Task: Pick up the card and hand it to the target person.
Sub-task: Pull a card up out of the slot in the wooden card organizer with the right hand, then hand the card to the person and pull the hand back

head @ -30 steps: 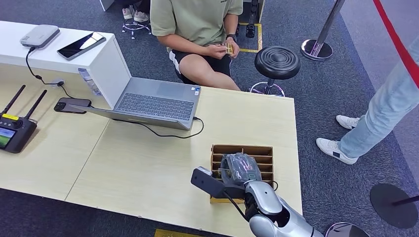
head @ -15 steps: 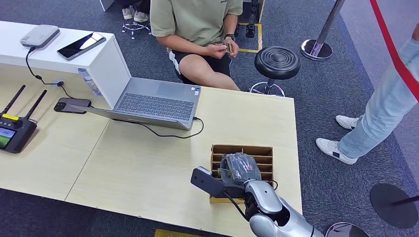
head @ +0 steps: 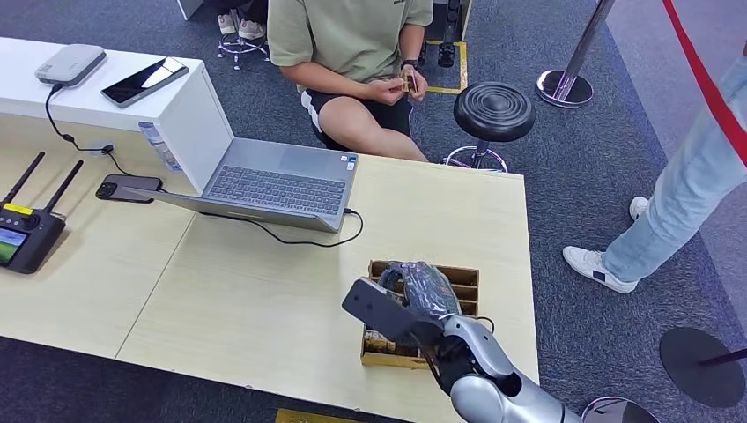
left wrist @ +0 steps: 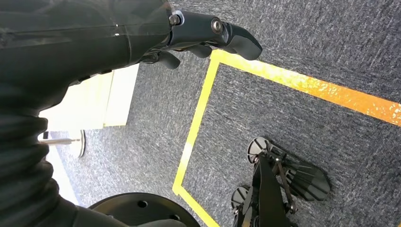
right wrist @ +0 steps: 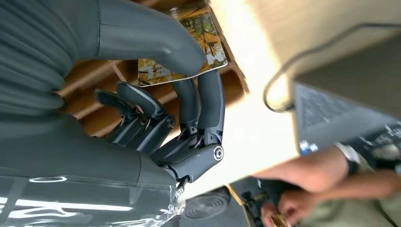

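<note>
Your right hand pinches the card between thumb and fingers above the box on the desk; lift straight up, keeping the pinch firm.

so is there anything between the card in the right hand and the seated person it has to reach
Nothing solid blocks the way. The right hand pinches the card over the cardboard box; bare table lies beyond, toward the seated person. The laptop and its cable sit off to the left.
</note>
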